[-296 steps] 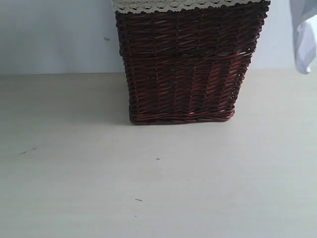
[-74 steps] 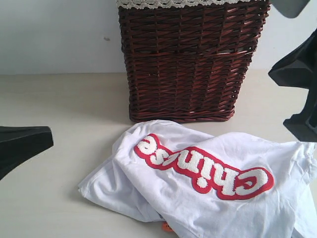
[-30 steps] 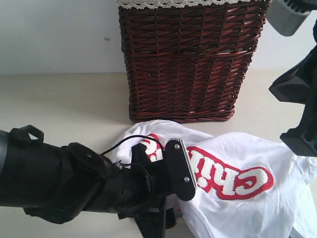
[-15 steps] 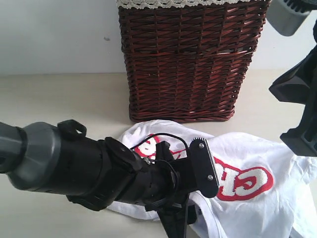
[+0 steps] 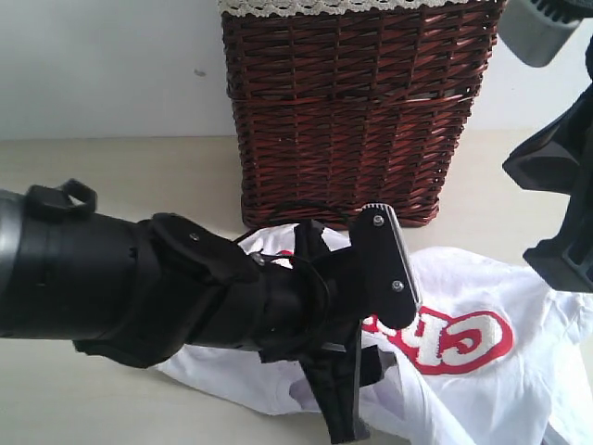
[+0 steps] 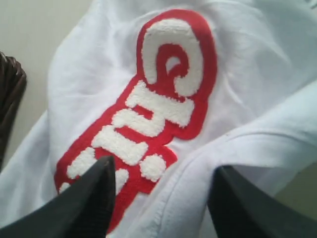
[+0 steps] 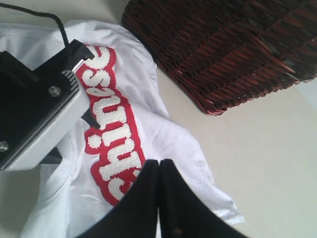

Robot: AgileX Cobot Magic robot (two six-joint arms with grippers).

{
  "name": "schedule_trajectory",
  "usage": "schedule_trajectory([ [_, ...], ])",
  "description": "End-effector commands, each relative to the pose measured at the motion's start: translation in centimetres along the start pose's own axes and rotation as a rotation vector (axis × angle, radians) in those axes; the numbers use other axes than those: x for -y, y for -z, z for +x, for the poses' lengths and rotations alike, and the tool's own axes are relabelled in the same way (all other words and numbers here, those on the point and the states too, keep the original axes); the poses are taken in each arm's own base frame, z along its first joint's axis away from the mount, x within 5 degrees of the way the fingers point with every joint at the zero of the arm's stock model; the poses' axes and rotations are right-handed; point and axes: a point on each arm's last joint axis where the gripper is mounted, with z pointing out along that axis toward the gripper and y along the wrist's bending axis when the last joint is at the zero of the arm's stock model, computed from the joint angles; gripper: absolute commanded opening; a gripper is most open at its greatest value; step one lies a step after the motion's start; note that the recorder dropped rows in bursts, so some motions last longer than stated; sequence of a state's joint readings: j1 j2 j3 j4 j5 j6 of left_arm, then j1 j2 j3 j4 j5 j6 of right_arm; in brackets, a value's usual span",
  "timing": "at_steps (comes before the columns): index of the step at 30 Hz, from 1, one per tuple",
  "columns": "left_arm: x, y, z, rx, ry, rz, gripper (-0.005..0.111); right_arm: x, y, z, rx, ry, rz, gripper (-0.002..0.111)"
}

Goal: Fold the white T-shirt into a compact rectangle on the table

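At the start the worktop (image 5: 111, 176) before the basket (image 5: 352, 120) lay bare, the shirt dangling at top right. Now the shirt (image 5: 482, 287) sprawls crumpled right in front of the basket. And here comes the left arm (image 5: 139, 287)! Moments ago only its tip showed at the left edge, then it swept in low across the shirt, and now it has lifted and pushed further right, nearer the basket. The lettering (image 5: 463, 341), fully readable before, is down to its first two letters past the arm. The left hand (image 6: 163, 168) has arrived over a raised fold.

Ext cam low; wrists near T-shirt (image 6: 247, 59)
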State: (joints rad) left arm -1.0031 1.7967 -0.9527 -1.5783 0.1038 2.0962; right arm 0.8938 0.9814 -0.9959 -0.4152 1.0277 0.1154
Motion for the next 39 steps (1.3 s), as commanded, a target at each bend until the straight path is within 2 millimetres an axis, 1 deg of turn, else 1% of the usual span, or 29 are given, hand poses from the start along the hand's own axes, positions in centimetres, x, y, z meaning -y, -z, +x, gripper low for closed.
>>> schedule_trajectory([
  [1, 1.7, 0.9, 1.3, -0.020, -0.038, 0.063, 0.054, 0.0, 0.1, -0.1, 0.015, 0.002, 0.004, 0.000],
  [4, 2.6, 0.9, 3.0, -0.078, -0.055, 0.073, 0.054, 0.0, 0.1, 0.0, 0.015, 0.001, 0.002, 0.000],
  [6, 2.8, 0.9, 3.3, -0.095, -0.055, 0.066, 0.054, 0.0, 0.1, 0.0, 0.014, 0.001, 0.002, 0.000],
  [9, 2.8, 1.2, 3.2, -0.120, -0.065, 0.004, 0.054, 0.0, 0.1, 0.0, 0.014, 0.001, 0.002, 0.000],
  [11, 2.9, 1.8, 2.9, -0.143, -0.086, -0.065, 0.054, 0.0, 0.1, 0.0, 0.014, 0.001, 0.002, 0.000],
  [17, 3.8, 4.5, 2.9, -0.227, -0.102, -0.284, 0.054, 0.0, 0.1, 0.0, 0.010, 0.001, 0.003, 0.000],
  [20, 4.8, 5.0, 3.0, -0.232, -0.018, -0.262, 0.054, 0.0, 0.1, 0.0, 0.010, 0.001, 0.003, 0.000],
  [22, 5.6, 4.9, 2.9, -0.223, -0.009, -0.230, 0.054, 0.0, 0.1, 0.0, 0.009, 0.000, 0.001, 0.000],
  [24, 6.6, 4.8, 3.0, -0.215, -0.037, -0.182, 0.054, 0.0, 0.1, 0.0, 0.009, -0.006, 0.001, 0.000],
  [27, 7.1, 4.3, 3.2, -0.212, -0.040, -0.141, 0.054, 0.0, 0.1, 0.0, 0.009, -0.006, 0.001, 0.000],
  [31, 6.6, 3.3, 4.4, -0.294, -0.083, -0.197, 0.054, 0.0, 0.1, 0.0, 0.009, -0.007, 0.000, 0.000],
  [36, 6.4, 1.8, 6.2, -0.373, -0.079, -0.183, 0.054, 0.0, 0.1, 0.0, 0.009, -0.010, -0.002, 0.000],
  [39, 5.8, 1.3, 7.1, -0.418, -0.090, -0.235, 0.054, 0.0, 0.1, 0.0, 0.009, -0.011, -0.004, 0.000],
])
